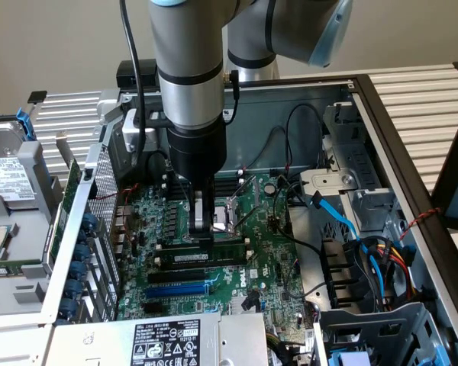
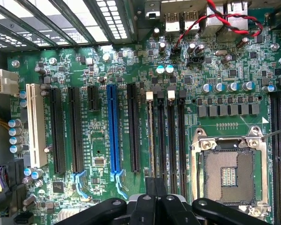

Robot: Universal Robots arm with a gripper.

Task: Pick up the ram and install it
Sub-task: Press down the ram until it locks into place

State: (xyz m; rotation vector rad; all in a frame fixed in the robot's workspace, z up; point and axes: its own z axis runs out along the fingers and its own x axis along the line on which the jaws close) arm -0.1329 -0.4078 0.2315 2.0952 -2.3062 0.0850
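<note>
The ram [image 1: 214, 258] is a long green stick with a white label, standing on edge in a memory slot of the motherboard [image 1: 271, 263]. My gripper [image 1: 201, 232] hangs straight down over about the middle of the ram, fingers shut together at its top edge. In the wrist view the ram [image 2: 152, 140] appears edge-on as a thin strip in the first of several black memory slots, running out from under my shut gripper [image 2: 155, 187]. I cannot tell whether the fingertips touch it.
The motherboard [image 2: 98, 154] lies inside an open computer case. The CPU socket [image 2: 227, 173] sits beside the memory slots, and a blue expansion slot [image 2: 113, 131] lies on the other side. Loose cables [image 1: 366, 252] fill the case at the exterior view's right. A power supply [image 1: 164, 343] is at the front.
</note>
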